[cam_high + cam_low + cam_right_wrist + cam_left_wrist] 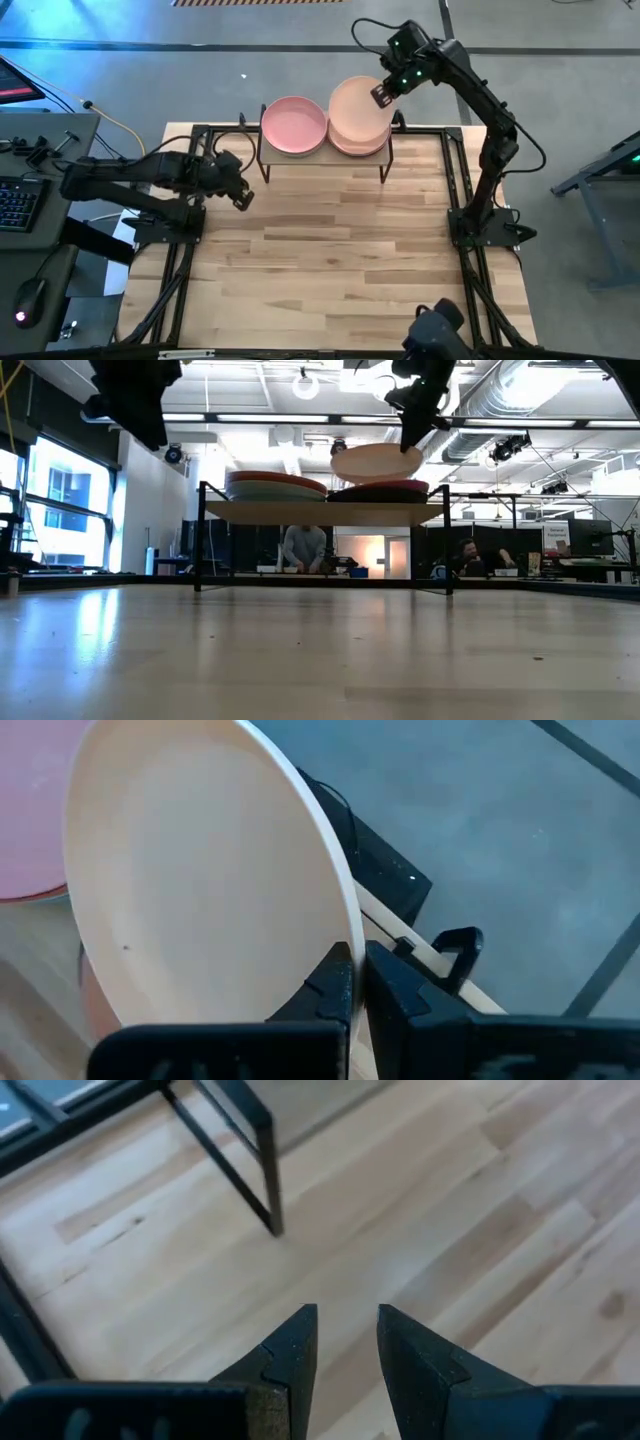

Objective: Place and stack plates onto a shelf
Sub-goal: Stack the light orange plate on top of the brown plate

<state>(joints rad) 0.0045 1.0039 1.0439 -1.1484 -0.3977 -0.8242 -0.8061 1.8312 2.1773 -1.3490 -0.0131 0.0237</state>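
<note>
The shelf [320,512] stands at the table's far edge and carries two stacks of plates. The left stack [275,486] is topped by a pink plate [294,125]. My right gripper [384,94] is shut on a cream plate [358,112], held just above the right stack, whose top plate is light salmon pink. In the low view the cream plate [375,460] is clear of that stack. My left gripper [243,198] hangs open and empty over the table's left side, near the shelf's left leg [265,1170]. My right gripper pinches the cream plate's rim [350,945] on the side toward the table's right and far edges, one finger on the plate's upper face and one on its underside. The fingers slant down from the far right. The plate is lifted clear, nearly level, slightly tilted.
Black metal frame rails [455,180] run along the table's left and right edges. The wooden tabletop [330,260] lies bare in front of the shelf. People show in the room beyond the table [303,548].
</note>
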